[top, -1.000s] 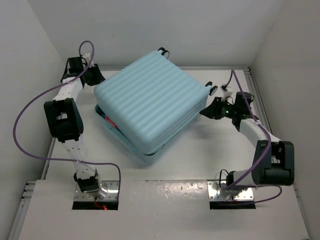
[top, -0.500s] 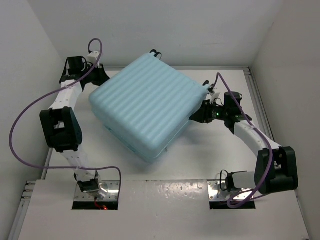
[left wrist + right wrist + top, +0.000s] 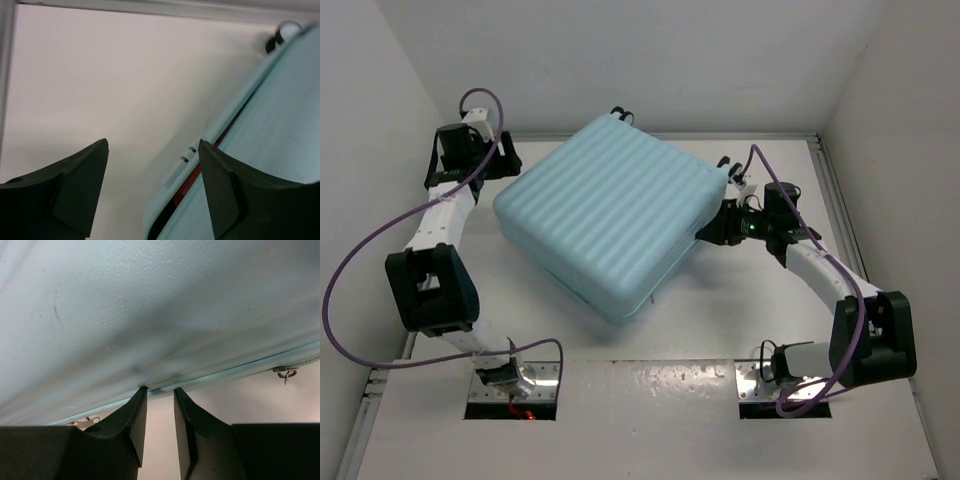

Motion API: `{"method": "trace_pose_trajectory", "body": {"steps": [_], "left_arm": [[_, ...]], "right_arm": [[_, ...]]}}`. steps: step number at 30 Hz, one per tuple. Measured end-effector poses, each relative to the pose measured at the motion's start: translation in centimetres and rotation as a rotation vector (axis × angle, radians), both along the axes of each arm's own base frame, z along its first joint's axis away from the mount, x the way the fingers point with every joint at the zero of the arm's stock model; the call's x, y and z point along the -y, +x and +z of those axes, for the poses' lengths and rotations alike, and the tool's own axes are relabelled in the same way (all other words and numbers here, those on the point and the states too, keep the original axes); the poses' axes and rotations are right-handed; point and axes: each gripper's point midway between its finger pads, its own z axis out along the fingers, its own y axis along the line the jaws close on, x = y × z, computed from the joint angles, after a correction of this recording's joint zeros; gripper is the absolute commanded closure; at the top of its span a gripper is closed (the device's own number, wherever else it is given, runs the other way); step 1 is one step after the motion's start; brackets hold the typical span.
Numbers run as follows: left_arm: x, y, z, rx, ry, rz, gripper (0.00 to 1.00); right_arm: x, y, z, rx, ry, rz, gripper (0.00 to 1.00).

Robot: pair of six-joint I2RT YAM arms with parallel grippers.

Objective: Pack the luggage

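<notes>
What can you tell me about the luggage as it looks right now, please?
The luggage is a pale aqua hard-shell suitcase, ribbed and plastic-looking, with small black wheels at its far and right corners. It lies flat and skewed on the white table, lid almost shut; a slim seam gap shows something red inside. The right gripper touches its right rim with its fingertips; the left gripper stands open beside its far-left side, apart.
</notes>
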Motion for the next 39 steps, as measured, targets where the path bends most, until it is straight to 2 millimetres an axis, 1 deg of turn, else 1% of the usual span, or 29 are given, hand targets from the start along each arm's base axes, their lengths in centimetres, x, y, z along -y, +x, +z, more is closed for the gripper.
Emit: {"method": "trace_pose_trajectory", "body": {"steps": [1, 3, 5, 6, 8, 9, 10, 12, 13, 14, 15, 16, 17, 20, 23, 24, 25, 26, 28, 30, 32, 34, 35, 37, 39], "left_arm": [[-0.9, -0.1, 0.5, 0.009, -0.008, 0.061, 0.2], [-2.8, -0.3, 2.3, 0.052, -0.008, 0.176, 0.18], [-4.5, -1.3, 5.1, 0.113, -0.004, 0.294, 0.22], [-5.6, -2.3, 6.8, 0.147, 0.0, 0.354, 0.23], [-7.4, -4.8, 9.7, 0.196, -0.011, 0.436, 0.34], [-8.2, -6.1, 10.7, 0.212, -0.015, 0.464, 0.39], [-9.2, -8.1, 11.6, 0.223, -0.017, 0.501, 0.5], [-10.4, -11.9, 11.7, 0.208, -0.019, 0.557, 0.61], [-10.7, -14.0, 11.0, 0.174, -0.018, 0.578, 0.72], [-10.6, -15.5, 10.1, 0.137, -0.025, 0.589, 0.78], [-10.2, -16.7, 8.9, 0.089, -0.029, 0.588, 0.84], [-9.8, -17.7, 7.5, 0.031, -0.033, 0.58, 0.94], [-9.3, -18.4, 6.2, -0.023, -0.044, 0.565, 1.0], [-7.1, -19.5, 0.8, -0.222, -0.122, 0.469, 1.0], [-3.8, -20.3, -5.2, -0.418, -0.243, 0.355, 1.0], [-2.6, -20.7, -6.6, -0.471, -0.269, 0.322, 1.0], [-0.9, -20.9, -7.6, -0.511, -0.293, 0.28, 1.0], [0.7, -20.9, -8.0, -0.53, -0.312, 0.23, 0.99], [3.4, -20.2, -7.9, -0.527, -0.341, 0.148, 0.94], [5.1, -18.9, -7.7, -0.503, -0.345, 0.104, 0.9], [5.7, -17.1, -7.5, -0.478, -0.351, 0.099, 0.85], [5.6, -15.9, -7.5, -0.487, -0.351, 0.127, 0.8], [5.5, -15.2, -7.4, -0.483, -0.348, 0.134, 0.73], [5.2, -13.8, -7.2, -0.468, -0.336, 0.151, 0.67], [5.0, -12.9, -7.0, -0.443, -0.332, 0.161, 0.58]], "right_arm": [[-0.1, 0.1, 0.1, 0.003, 0.001, -0.001, 0.71], [-0.4, 0.0, 0.1, 0.002, 0.005, -0.002, 0.71], [-0.5, -0.1, 0.0, -0.001, 0.013, -0.003, 0.71], [-0.5, -0.1, 0.0, 0.005, 0.016, -0.004, 0.71], [-0.6, -0.3, 0.1, 0.019, 0.023, -0.006, 0.71], [-0.6, -0.5, 0.1, 0.025, 0.028, -0.002, 0.71], [-0.8, -0.8, 0.1, 0.032, 0.032, 0.005, 0.71], [-1.1, -1.4, 0.3, 0.041, 0.04, 0.018, 0.71], [-1.3, -1.5, 0.5, 0.049, 0.044, 0.026, 0.71], [-1.4, -1.6, 0.7, 0.055, 0.047, 0.029, 0.71], [-1.4, -1.6, 0.8, 0.061, 0.05, 0.031, 0.71], [-1.4, -1.6, 0.9, 0.064, 0.051, 0.032, 0.71], [-1.5, -1.5, 0.9, 0.064, 0.052, 0.032, 0.71], [-1.5, -1.5, 1.0, 0.063, 0.056, 0.03, 0.71], [-1.5, -1.5, 1.0, 0.064, 0.057, 0.031, 0.7], [-1.5, -1.5, 1.0, 0.064, 0.057, 0.03, 0.7], [-1.5, -1.5, 1.0, 0.064, 0.056, 0.03, 0.68], [-1.5, -1.5, 1.1, 0.065, 0.056, 0.031, 0.66], [-1.5, -1.5, 1.1, 0.068, 0.057, 0.031, 0.62], [-1.5, -1.5, 1.2, 0.073, 0.059, 0.033, 0.6], [-1.5, -1.5, 1.4, 0.081, 0.06, 0.035, 0.58], [-1.6, -1.6, 1.7, 0.093, 0.06, 0.039, 0.57], [-1.6, -1.6, 1.8, 0.098, 0.059, 0.041, 0.57], [-1.6, -1.6, 1.9, 0.105, 0.058, 0.043, 0.57], [-1.5, -1.6, 1.9, 0.106, 0.057, 0.043, 0.57]]}}
